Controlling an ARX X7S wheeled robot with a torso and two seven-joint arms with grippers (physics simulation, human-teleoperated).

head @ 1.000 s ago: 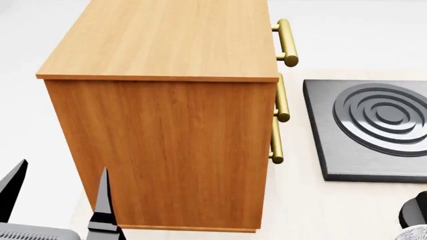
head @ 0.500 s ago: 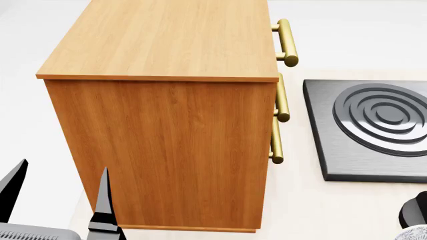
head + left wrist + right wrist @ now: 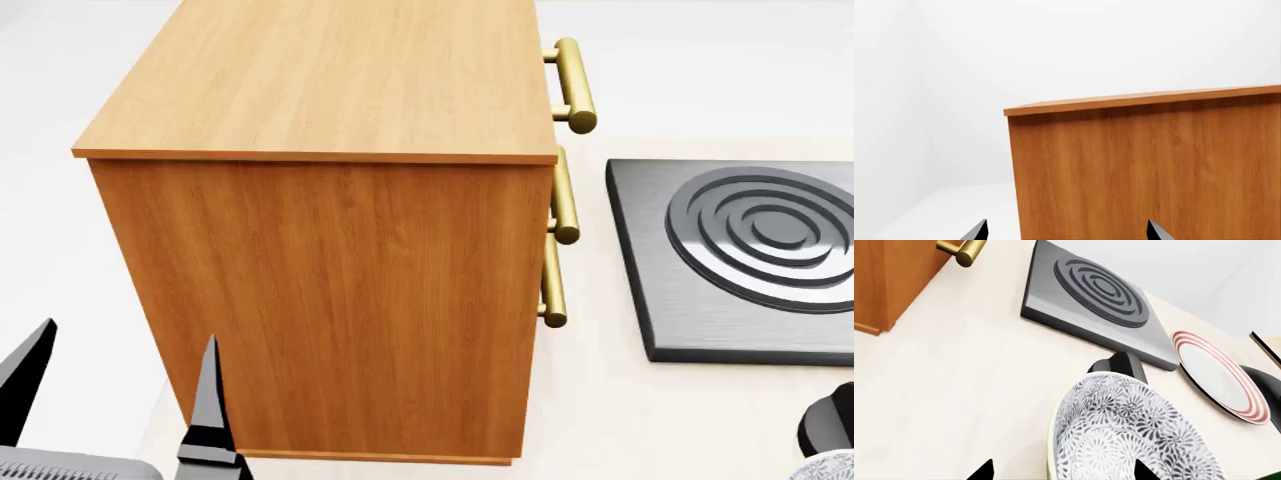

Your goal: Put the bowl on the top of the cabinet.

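Note:
The cabinet (image 3: 320, 180), orange-brown wood with brass bar handles (image 3: 574, 85) on its right-hand face, fills the middle of the head view. Its flat top carries nothing. My left gripper (image 3: 118, 390) is open beside the cabinet's near side wall, low down, holding nothing; the left wrist view shows that wall (image 3: 1147, 165) straight ahead. The bowl (image 3: 1127, 440), white with a dark leaf pattern, shows in the right wrist view and, just its edge, in the bottom-right corner of the head view. My right gripper (image 3: 1061, 472) is open and straddles its near rim, one fingertip outside the bowl and one over its inside.
A dark grey burner slab (image 3: 741, 260) with raised rings lies right of the cabinet on the pale counter (image 3: 954, 390). A white plate with red rings (image 3: 1217, 375) sits beyond the bowl. A black object (image 3: 1121, 365) stands just behind the bowl.

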